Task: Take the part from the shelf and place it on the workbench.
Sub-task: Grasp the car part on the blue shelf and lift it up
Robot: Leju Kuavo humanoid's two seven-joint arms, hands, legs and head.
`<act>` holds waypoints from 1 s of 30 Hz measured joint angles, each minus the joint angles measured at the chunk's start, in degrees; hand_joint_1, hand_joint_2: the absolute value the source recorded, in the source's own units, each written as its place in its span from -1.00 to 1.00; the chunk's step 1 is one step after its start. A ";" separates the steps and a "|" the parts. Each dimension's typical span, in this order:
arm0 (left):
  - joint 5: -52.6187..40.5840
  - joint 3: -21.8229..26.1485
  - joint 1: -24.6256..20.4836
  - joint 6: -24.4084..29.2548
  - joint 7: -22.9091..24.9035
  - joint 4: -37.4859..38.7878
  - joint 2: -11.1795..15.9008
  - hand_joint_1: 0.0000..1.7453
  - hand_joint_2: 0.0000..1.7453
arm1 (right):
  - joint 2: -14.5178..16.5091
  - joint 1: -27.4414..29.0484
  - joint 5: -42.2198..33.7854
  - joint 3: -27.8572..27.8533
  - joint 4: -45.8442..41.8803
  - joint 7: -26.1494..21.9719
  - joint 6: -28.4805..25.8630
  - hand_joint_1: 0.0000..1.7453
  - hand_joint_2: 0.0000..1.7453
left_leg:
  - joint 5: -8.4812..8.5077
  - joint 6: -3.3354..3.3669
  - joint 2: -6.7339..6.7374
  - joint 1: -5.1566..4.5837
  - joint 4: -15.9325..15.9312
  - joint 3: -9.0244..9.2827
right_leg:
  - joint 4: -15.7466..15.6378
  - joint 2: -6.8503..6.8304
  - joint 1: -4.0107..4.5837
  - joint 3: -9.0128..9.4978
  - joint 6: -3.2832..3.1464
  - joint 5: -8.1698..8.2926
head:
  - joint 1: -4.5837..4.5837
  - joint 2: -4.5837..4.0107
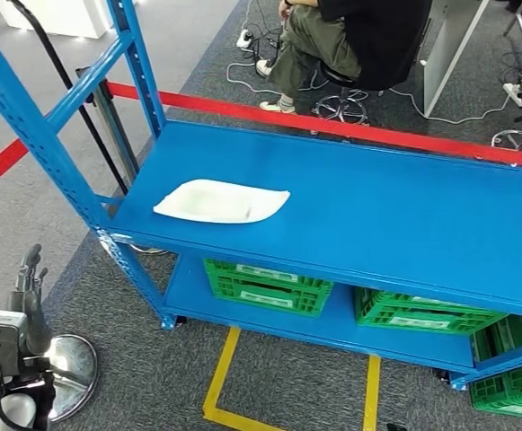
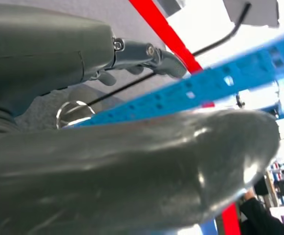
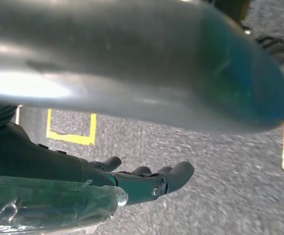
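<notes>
item: left hand [image 1: 30, 283], nearest the head camera, low at the near left corner of the scene, beside the shelf's blue corner upright [image 1: 38, 135]. fingers apart and pointing up, nothing in them. the left wrist view gives the thumb [image 2: 140, 166] large across the frame and the darker fingers [image 2: 147, 53] extended, bare, with perforated blue framing behind.

item: right hand [image 3: 143, 181]. seen from its own wrist, hanging over grey carpet and yellow floor tape [image 3: 72, 134]. fingers stretched out and slightly spread, holding nothing; a clear film edge lies along the wrist cover.

item: part [image 1: 220, 201]. a flat white piece, lying on the upper deck of the blue shelf [image 1: 393, 215], toward the deck's left end and near its front edge. long axis runs roughly along the shelf's length, left to right; the right end tapers toward a point, the left end is blunter. touching nothing but the deck.

item: green crates [image 1: 268, 285], lower deck, under the part and further right.

item: seated person [image 1: 353, 40], beyond the red barrier tape [image 1: 325, 124], well apart from the part.

step, as judged: the approach, before any pickup; both hands are well short of the part.

next move, as judged: a hand raised over the deck's front edge and brought down across the part's short width; the flat profile leaves little to grip, so fingers would likely need to get under an edge.
</notes>
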 joint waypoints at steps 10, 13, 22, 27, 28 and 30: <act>-0.01 -3.20 0.00 0.85 1.75 -0.10 2.17 -1.00 -1.00 | -0.14 -0.43 0.06 -0.10 0.35 -0.48 1.32 -1.00 -1.00 | 4.06 -1.91 -1.48 0.99 2.60 -10.77 | -0.87 4.38 -1.04 6.63 0.32 -4.83 | -0.38 -0.01; -0.06 -3.87 0.00 1.06 2.22 -0.07 2.56 -1.00 -1.00 | -0.15 -0.61 -0.05 -0.31 0.39 -0.60 1.55 -1.00 -1.00 | 7.34 -0.95 -2.15 1.28 -1.74 -10.09 | -0.60 5.95 -0.97 7.09 1.41 -6.24 | -0.62 0.00; -3.38 -6.07 -0.25 3.64 5.81 0.20 3.60 -1.00 1.00 | -0.32 -0.61 0.97 -0.68 0.41 -1.36 1.02 -1.00 -1.00 | 4.65 1.28 0.69 1.00 -1.67 -5.46 | 13.70 -0.32 -0.73 -3.19 2.66 -12.05 | 0.14 0.00; -11.52 -10.44 -0.16 8.47 8.80 0.51 6.27 -1.00 1.00 | -0.32 -0.69 1.93 -0.91 0.61 -1.30 1.07 -1.00 -1.00 | 2.13 0.21 0.73 0.71 -1.64 -2.48 | 0.60 -1.08 -0.50 -0.64 1.46 -0.60 | 0.33 0.00; -12.36 -11.42 -0.12 9.09 9.14 0.57 6.99 -1.00 1.00 | -0.32 -0.77 2.06 -0.95 0.67 -1.26 1.10 -1.00 -1.00 | 1.90 -0.04 0.71 0.61 -1.65 -2.24 | 0.27 -1.03 -0.49 -0.52 1.41 -0.30 | 0.35 0.00; -12.89 -12.79 -0.09 9.61 9.43 0.63 8.09 -1.00 1.00 | -0.31 -0.83 2.16 -1.01 0.71 -1.19 1.14 -1.00 -1.00 | 1.98 0.24 0.73 0.57 -1.99 -2.03 | 0.05 -0.68 -0.57 -0.32 1.64 0.30 | 0.23 0.00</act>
